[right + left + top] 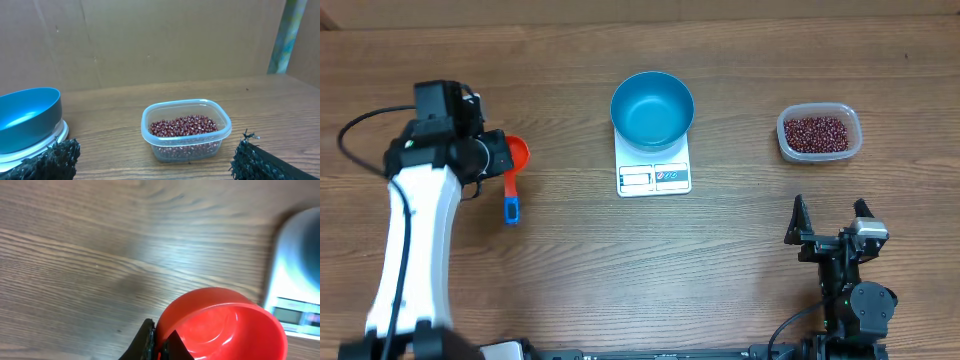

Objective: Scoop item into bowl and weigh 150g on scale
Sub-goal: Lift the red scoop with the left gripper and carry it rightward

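By the table's point(570, 290) left edge, the left gripper point(498, 155) clamps the red scoop point(517, 152). The beans point(817, 132) lie in a tub point(786, 143) near the far right corner, beyond the bowl point(652, 108), nearer the empty, wide-open right gripper point(830, 215).

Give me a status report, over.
Left gripper shut on scoop; right gripper open, empty. Beans in tub, bowl empty on scale. Nothing in the way.

We see a brown wood-grain tabletop point(620, 290), evenly lit. Behind it stands a plain brown cardboard-like wall panel point(150, 40), with a pale green-yellow vertical strip point(283, 35) at its right.
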Robot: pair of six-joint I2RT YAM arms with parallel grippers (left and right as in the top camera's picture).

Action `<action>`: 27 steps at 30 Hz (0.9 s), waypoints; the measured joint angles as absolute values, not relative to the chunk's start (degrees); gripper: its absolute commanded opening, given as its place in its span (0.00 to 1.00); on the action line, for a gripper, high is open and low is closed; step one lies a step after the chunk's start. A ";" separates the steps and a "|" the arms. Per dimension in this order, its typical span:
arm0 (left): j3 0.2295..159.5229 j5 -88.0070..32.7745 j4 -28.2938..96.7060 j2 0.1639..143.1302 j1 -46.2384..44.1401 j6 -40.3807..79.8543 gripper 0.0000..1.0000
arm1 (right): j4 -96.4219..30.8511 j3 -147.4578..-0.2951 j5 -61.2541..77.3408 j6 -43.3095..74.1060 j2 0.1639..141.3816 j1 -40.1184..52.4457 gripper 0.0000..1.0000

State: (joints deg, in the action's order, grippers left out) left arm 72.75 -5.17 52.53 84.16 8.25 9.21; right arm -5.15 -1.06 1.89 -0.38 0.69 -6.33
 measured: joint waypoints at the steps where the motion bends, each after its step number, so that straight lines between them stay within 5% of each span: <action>1: 72.75 -6.11 53.04 82.50 8.25 9.82 0.04 | -5.17 -1.06 1.89 -0.38 0.69 -6.33 1.00; 11: 72.79 -16.58 64.49 69.58 8.25 20.86 0.04 | -5.13 -1.06 1.89 -0.40 0.69 -6.33 1.00; 27: 72.79 -18.59 79.48 68.97 8.25 53.10 0.04 | -5.15 -1.06 1.85 -0.38 0.69 -6.33 1.00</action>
